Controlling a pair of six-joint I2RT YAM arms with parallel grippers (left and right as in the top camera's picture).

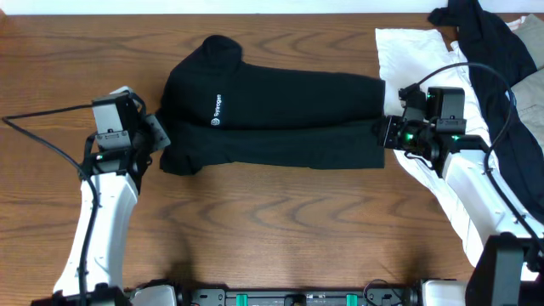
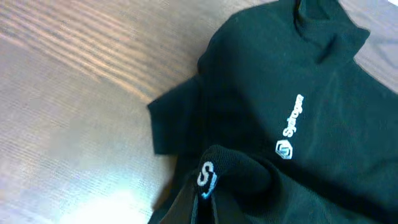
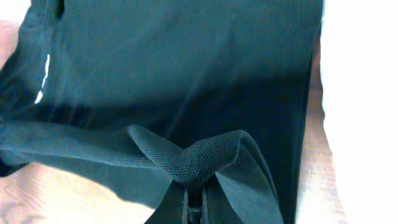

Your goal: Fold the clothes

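Evidently our right claw (image 3: pixel 195 208) was pinching a bunched ridge of the black shirt (image 1: pixel 280 110) at its hem, the mesh fabric gathered up between the fingers. Our left claw (image 1: pixel 155 138) looked likewise closed on the sleeve end, where a fold rose toward the wrist camera, though its fingers were mostly hidden under the cloth. We judged that both ends were gripped together so the near long edge could be carried over in one even fold, without the middle sagging. The shirt lay lengthwise across the middle of the worktop (image 1: pixel 280 229), collar toward ten o'clock and hem at three o'clock. Its white logo (image 1: pixel 216 111) faced up, and the six o'clock edge was already doubled into a narrow band. At about two o'clock, a white cloth (image 1: pixel 408 47) and a dark garment (image 1: pixel 493 51) lay heaped, presumably waiting their turn.
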